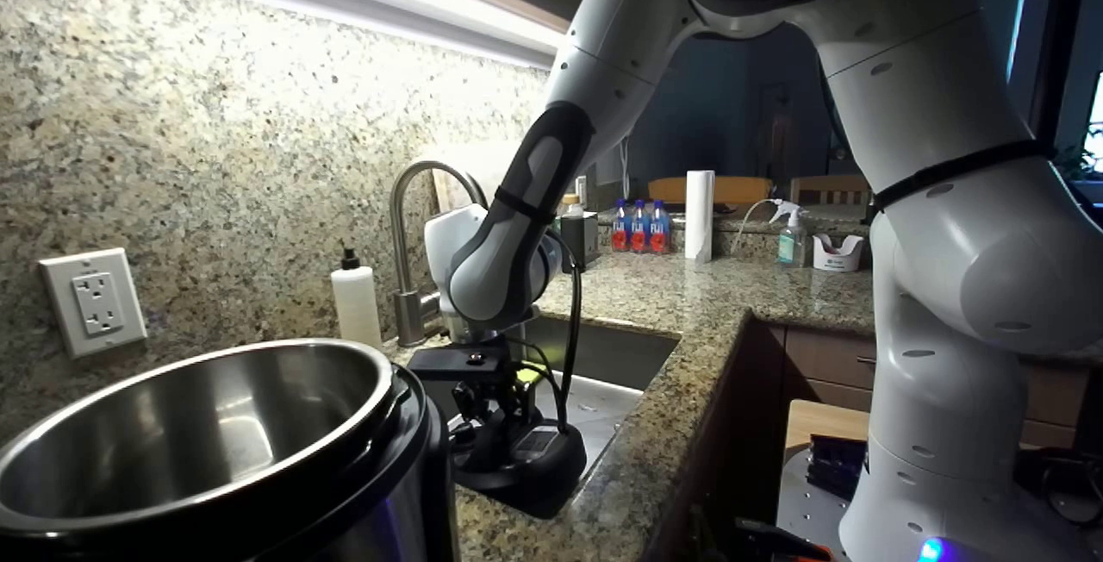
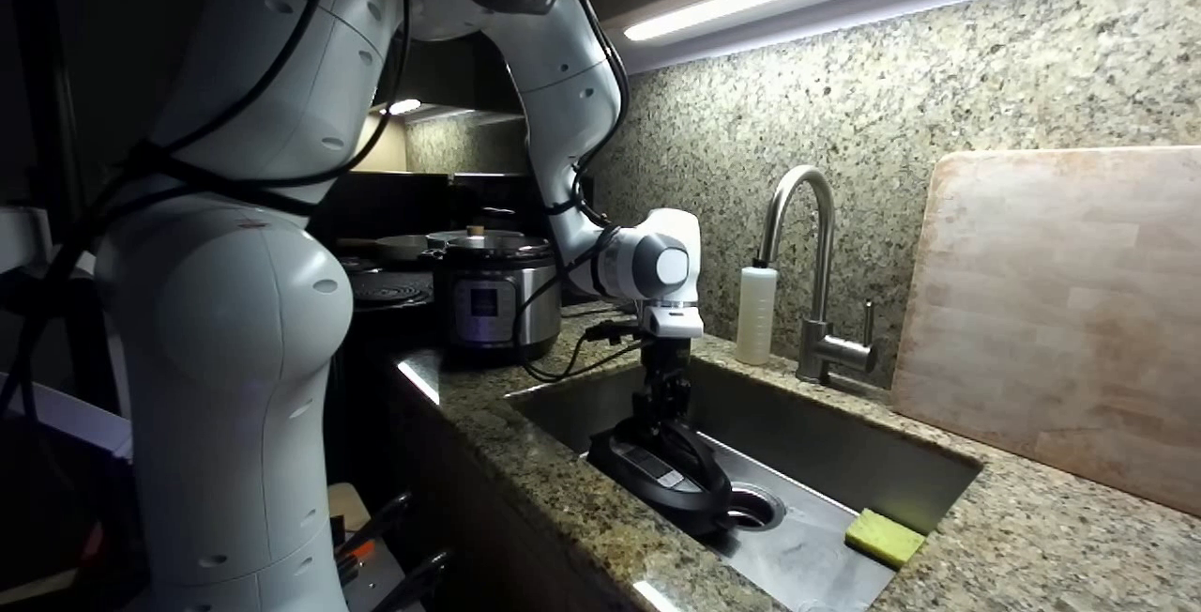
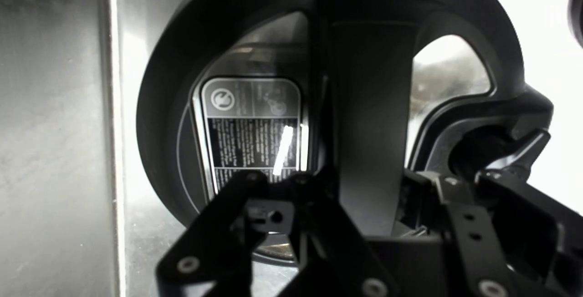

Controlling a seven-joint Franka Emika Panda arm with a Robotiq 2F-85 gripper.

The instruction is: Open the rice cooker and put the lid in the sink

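The rice cooker (image 1: 220,420) stands lidless on the counter, its steel inner pot showing; it also shows in an exterior view (image 2: 493,302). The round black lid (image 2: 657,481) is inside the steel sink (image 2: 844,448), near the front wall, handle up; it also shows in an exterior view (image 1: 526,454). My gripper (image 2: 662,410) points down over it. In the wrist view the fingers (image 3: 371,185) are shut on the handle bar of the lid (image 3: 369,105), one on each side. Whether the lid rests on the sink floor is hidden by the counter edge.
The steel faucet (image 2: 818,246) and a white soap bottle (image 2: 755,312) stand behind the sink. A yellow-green sponge (image 2: 885,538) lies in the sink's corner, beyond the drain (image 2: 755,506). A large cutting board (image 2: 1060,312) leans on the wall. The granite counter edge (image 1: 638,458) borders the sink.
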